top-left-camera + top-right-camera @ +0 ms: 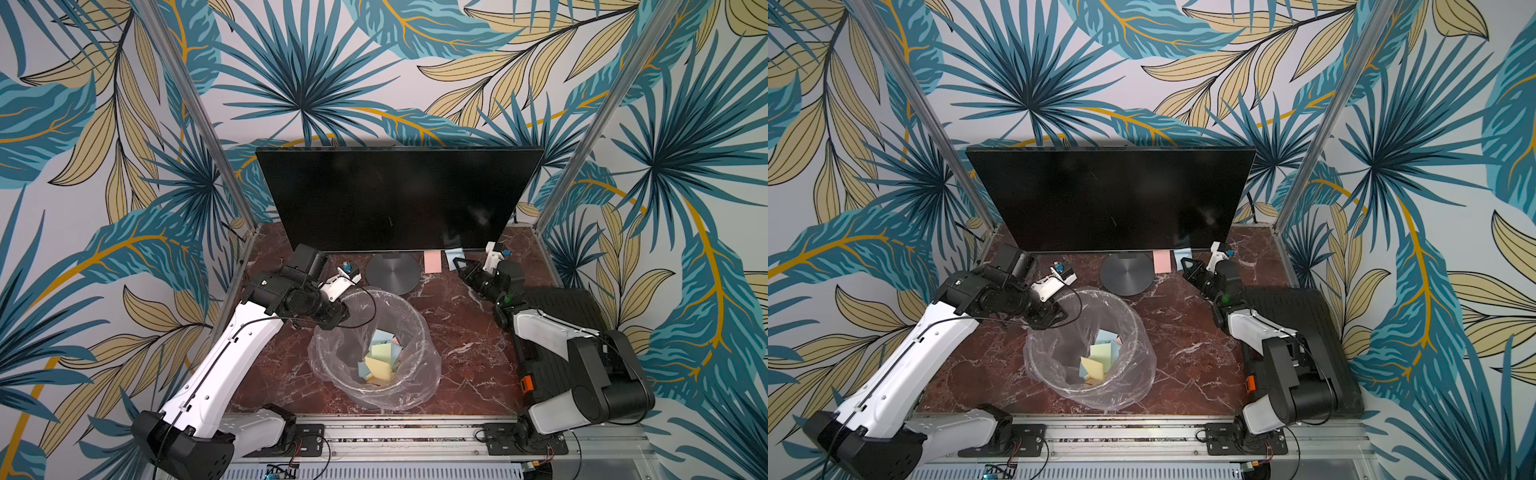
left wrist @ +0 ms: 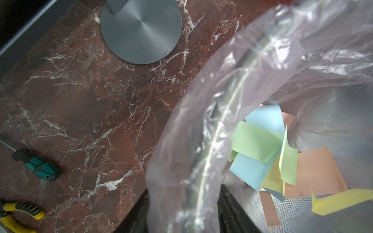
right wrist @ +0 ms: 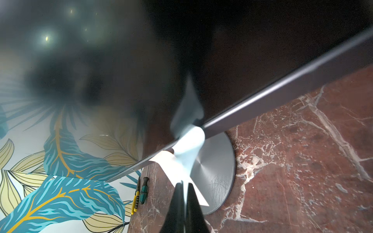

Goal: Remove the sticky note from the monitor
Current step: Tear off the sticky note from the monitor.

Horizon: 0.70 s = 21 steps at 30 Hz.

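Right wrist view, right gripper (image 3: 183, 184) pinched on blue sticky note (image 3: 189, 145) at monitor (image 3: 282, 88) edge, left gripper (image 1: 334, 316) state unclear

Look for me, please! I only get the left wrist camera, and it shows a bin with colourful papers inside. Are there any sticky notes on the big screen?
Observer: Yes, two. A pink note and a blue note hang side by side from the monitor's bottom edge.
Operator: Is a claw grabbing one?
Observer: The right gripper is pinched shut on the blue note's loose end.
Operator: And where's my claw?
Observer: From above, the left gripper sits at the bin's rim, on its far-left side.
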### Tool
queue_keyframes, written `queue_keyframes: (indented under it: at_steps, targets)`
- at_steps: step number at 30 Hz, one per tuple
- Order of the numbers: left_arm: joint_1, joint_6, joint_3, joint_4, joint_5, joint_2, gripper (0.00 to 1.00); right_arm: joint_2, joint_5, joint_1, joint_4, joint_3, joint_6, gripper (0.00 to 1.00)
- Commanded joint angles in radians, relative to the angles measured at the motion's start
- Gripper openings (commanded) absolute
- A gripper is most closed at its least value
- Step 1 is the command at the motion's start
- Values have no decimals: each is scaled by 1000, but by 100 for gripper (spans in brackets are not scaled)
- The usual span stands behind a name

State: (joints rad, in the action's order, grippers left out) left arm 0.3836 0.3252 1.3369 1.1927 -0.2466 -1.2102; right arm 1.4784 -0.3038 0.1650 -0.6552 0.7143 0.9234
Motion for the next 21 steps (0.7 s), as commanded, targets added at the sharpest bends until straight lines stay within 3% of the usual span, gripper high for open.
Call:
queue_keyframes:
  at_steps: [1,13,21]
  targets:
    - [1,9,-13,-8,2,21,52,-81,-20,-2,31,-1,-29,0]
    - [1,10,-13,-7,-2,21,52,-377,-106,3,185,-13,-63,0]
    - [1,9,-14,-9,-1,23,52,-525,-137,77,469,123,-166,0]
